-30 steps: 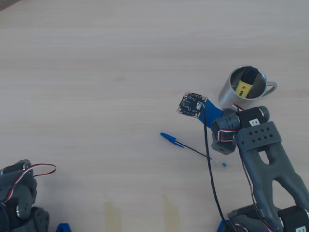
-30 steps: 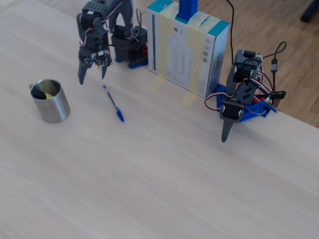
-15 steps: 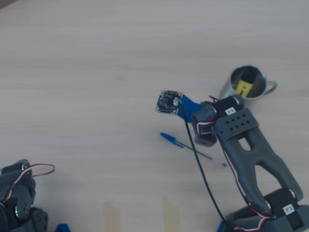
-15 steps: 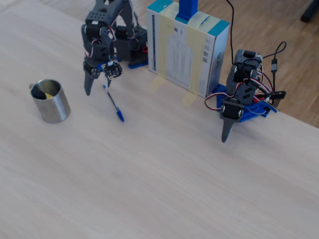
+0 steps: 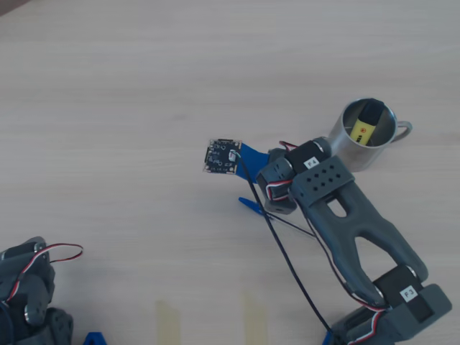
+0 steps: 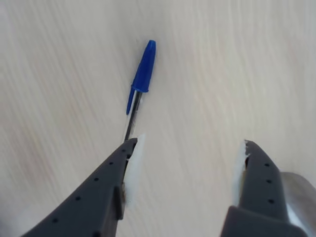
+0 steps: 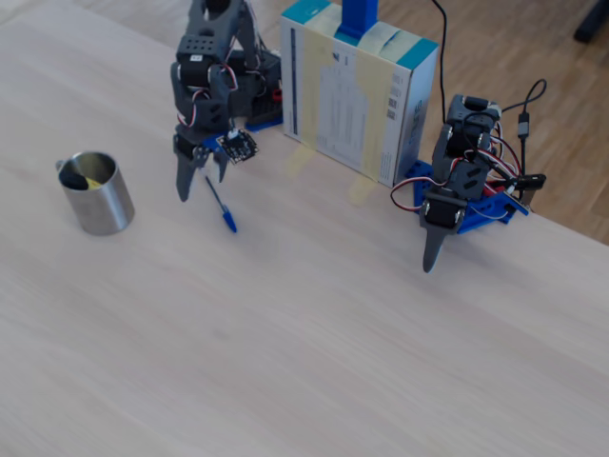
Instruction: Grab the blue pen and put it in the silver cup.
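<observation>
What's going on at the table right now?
The arm's gripper is open over the blue pen, which lies flat on the table. In the wrist view the pen's barrel runs under the left of the two fingers, not between them. The silver cup stands apart, holding a yellow-and-black marker.

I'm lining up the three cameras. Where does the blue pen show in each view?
Overhead view: blue pen at centre, its cap and most of its barrel clear of the arm.
Wrist view: upper middle, barrel under the left finger.
Fixed view: upper left, below the gripper.
Shared landmark: the silver cup.
</observation>
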Tool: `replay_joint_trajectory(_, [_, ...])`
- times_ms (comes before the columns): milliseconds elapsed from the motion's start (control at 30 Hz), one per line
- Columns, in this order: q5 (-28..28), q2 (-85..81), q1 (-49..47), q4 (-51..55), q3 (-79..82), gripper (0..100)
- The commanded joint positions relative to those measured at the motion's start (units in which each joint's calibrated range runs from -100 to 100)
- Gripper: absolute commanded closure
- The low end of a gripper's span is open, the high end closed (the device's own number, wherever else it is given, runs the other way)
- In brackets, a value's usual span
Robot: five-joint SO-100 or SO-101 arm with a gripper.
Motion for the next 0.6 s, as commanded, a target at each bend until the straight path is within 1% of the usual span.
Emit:
replay_joint_trajectory(0, [-0.3, 0.9, -1.2, -0.4, -4.4, 71])
replay_joint_trajectory(333, [-0.4, 4.3, -4.2, -4.0, -5.5, 71])
replay_joint_trajectory(567, [-1.9, 6.4, -6.6, -5.2, -5.6, 71])
